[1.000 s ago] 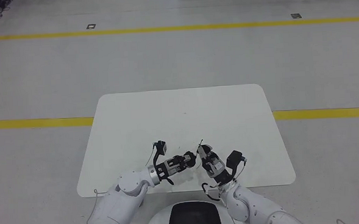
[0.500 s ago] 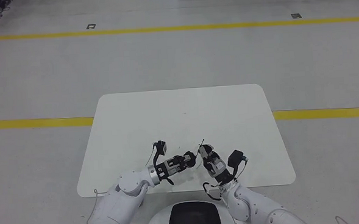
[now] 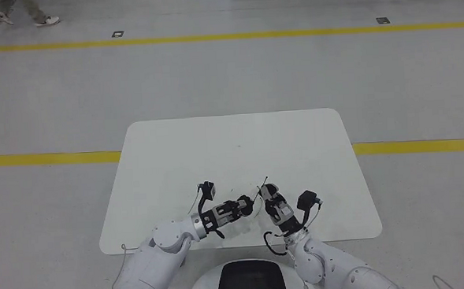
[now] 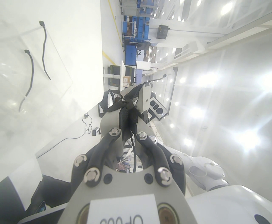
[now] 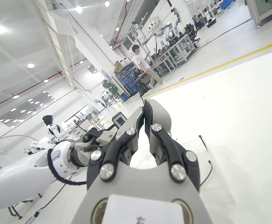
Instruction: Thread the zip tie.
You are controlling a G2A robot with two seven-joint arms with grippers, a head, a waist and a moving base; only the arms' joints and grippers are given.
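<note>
Zip tie (image 5: 142,98) tail is pinched by the right fingers (image 5: 158,115); left fingers (image 4: 110,122) are pressed together, apparently away from its head. Tail may be buckled if misaligned.

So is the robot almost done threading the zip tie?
Done: the zip tie is up off the table, pinched in the right gripper. In hand: the left gripper holds it too, close beside. Left: no closed loop shows, so the threading itself looks unfinished.
</note>
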